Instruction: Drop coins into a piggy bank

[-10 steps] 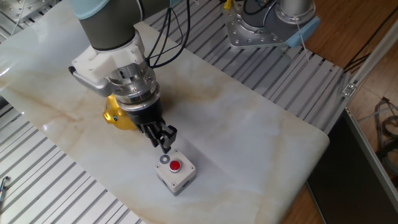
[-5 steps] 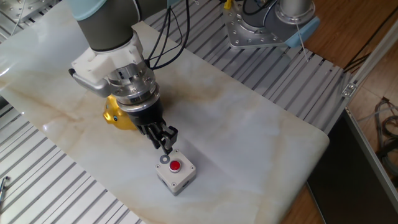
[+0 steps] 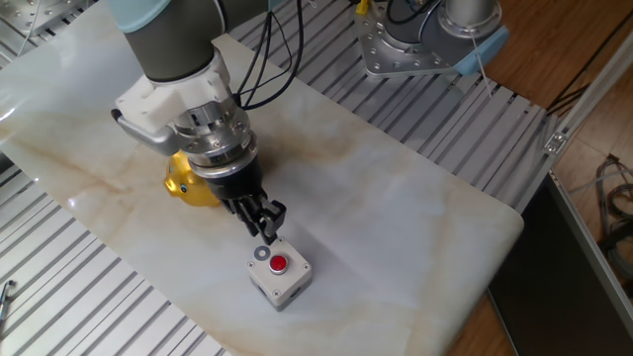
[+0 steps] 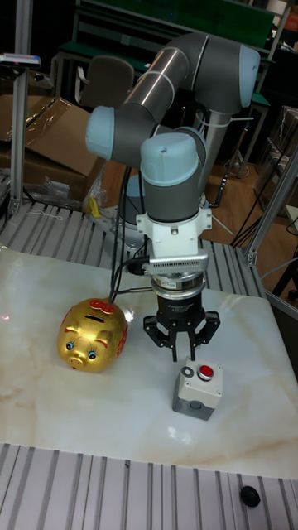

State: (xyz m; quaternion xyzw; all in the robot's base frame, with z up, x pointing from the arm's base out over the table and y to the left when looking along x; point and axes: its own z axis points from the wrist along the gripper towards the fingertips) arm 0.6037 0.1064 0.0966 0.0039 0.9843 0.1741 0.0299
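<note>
One coin [image 3: 261,253] lies flat on top of the white button box [image 4: 198,392], beside its red button [image 3: 279,263]. My claw [image 4: 181,354] hangs just above that coin, fingers partly open, pinching nothing. One gold piggy bank [image 4: 93,334] stands on the bench [image 3: 396,198] beyond the box, slot up, snout toward the tall camera.

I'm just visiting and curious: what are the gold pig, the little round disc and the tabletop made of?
The piggy bank looks like glossy gold-coated ceramic or plastic; bright highlights show on its back, so I can't tell which. The coin, lying on the white button box, looks like dull grey metal. The table looks like polished marble or a marble-look slab: pale with tan veins and a soft sheen.
</note>
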